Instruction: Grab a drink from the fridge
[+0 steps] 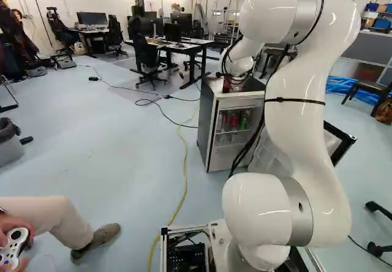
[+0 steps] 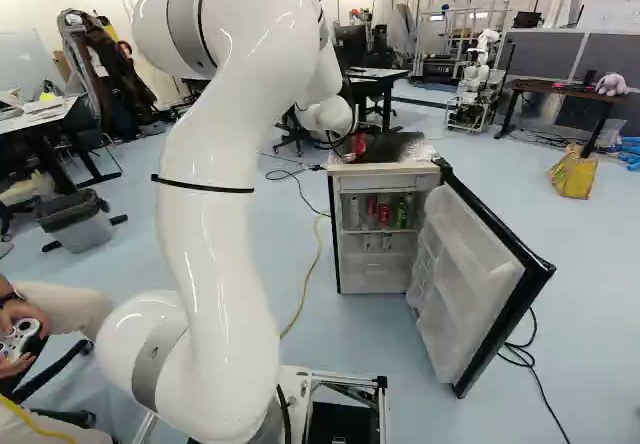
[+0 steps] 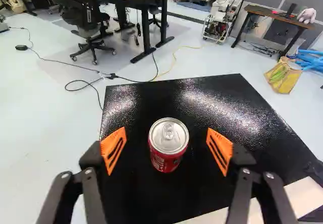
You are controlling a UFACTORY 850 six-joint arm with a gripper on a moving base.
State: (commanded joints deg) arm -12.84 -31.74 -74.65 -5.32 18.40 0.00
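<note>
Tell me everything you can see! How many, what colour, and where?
Small boxy fridge: one, white front, black top, ahead.
Hinged door: one, white inside, black-edged, open.
Shelf cans: several, red and green, inside.
Silver-topped can: one, red, on the fridge.
Plastic game controller: one, white, person holding it.
Lined bin: one, grey, left of right base view.
Floor bag: one, yellow, far right there.
Another robot: one, white, far back.
Jointed arm: one, white, centre-left there.
Two-fingered hand: one, black, orange pads, open around the can.
</note>
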